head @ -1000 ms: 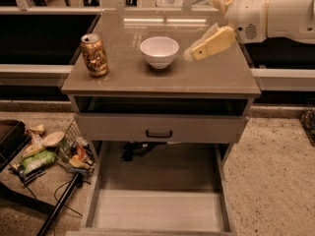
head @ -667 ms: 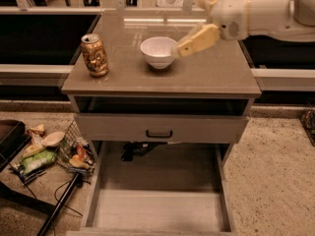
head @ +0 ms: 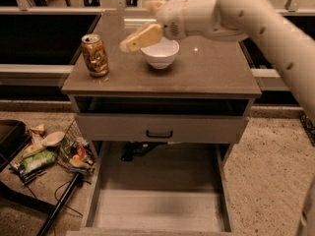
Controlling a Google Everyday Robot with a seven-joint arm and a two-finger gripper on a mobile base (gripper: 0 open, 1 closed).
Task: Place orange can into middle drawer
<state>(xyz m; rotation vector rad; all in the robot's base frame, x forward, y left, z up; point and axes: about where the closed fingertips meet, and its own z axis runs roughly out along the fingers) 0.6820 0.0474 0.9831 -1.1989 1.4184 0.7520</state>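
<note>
The orange can (head: 95, 55) stands upright at the left of the cabinet top (head: 211, 73). My gripper (head: 136, 26) hangs above the top, just up and left of the white bowl, a short way right of the can and not touching it. Its two cream fingers are spread open and hold nothing; the lower finger (head: 140, 37) points left towards the can. The middle drawer (head: 157, 211) is pulled out at the bottom of the camera view, with a pale bare floor and low side walls.
A white bowl (head: 160, 56) sits mid-top under my arm. A shut drawer front with a small black handle (head: 159, 133) lies below the top. A wire basket of litter (head: 74, 154) and loose rubbish lie on the floor at the left.
My arm has swung left across the cabinet top, from right of the bowl to above it, closer to the can. The can and bowl have not moved.
</note>
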